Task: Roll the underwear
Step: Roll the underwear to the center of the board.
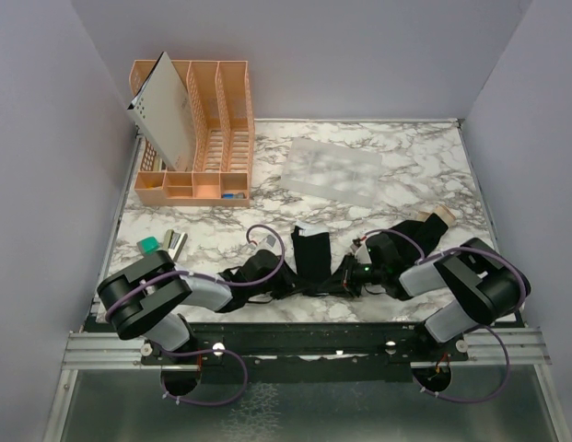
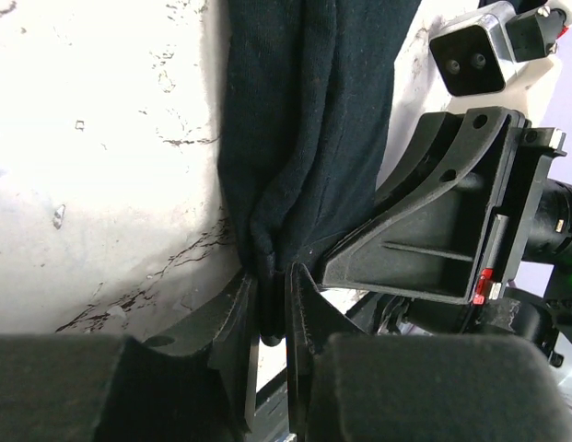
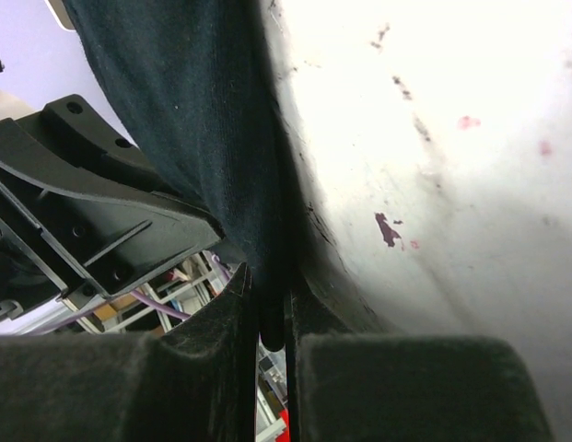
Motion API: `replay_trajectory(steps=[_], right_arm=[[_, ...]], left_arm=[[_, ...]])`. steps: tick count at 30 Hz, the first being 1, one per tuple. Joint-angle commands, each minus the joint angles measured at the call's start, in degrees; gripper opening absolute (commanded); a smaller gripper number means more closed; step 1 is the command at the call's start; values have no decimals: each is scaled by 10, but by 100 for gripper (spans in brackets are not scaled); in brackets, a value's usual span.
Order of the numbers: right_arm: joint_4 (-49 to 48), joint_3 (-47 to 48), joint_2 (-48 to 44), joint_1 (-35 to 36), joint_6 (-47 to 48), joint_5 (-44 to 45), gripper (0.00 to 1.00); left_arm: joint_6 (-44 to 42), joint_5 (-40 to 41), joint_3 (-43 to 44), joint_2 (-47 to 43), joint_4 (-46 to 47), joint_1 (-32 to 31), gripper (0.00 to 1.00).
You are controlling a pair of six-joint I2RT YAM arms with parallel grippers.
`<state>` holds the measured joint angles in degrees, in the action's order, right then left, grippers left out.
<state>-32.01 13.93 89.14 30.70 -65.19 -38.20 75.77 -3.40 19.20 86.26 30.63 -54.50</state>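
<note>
Black fabric underwear point(image 1: 312, 256), long axis running straight ahead, near end nipped tight side by side in narrow-jawed left gripper point(image 2: 272, 296) and right gripper point(image 3: 270, 290), neither nearer.

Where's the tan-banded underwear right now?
Top view, right side of the table: the tan-banded underwear lies just beyond the right arm, right of the plain black underwear at front centre.
</note>
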Motion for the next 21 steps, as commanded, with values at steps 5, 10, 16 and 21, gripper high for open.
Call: replay_trajectory(steps=[5, 10, 16, 21], right_arm=[[176, 45, -95, 2, 131, 69, 44], [316, 109, -172, 3, 271, 166, 75], [175, 64, -290, 18, 414, 184, 76], [72, 28, -380, 92, 650, 206, 96]], left_arm=[[-93, 35, 15, 4, -190, 11, 0], [-154, -58, 14, -44, -218, 92, 0], [-267, -194, 45, -63, -280, 175, 0], [-340, -277, 85, -33, -334, 206, 0]])
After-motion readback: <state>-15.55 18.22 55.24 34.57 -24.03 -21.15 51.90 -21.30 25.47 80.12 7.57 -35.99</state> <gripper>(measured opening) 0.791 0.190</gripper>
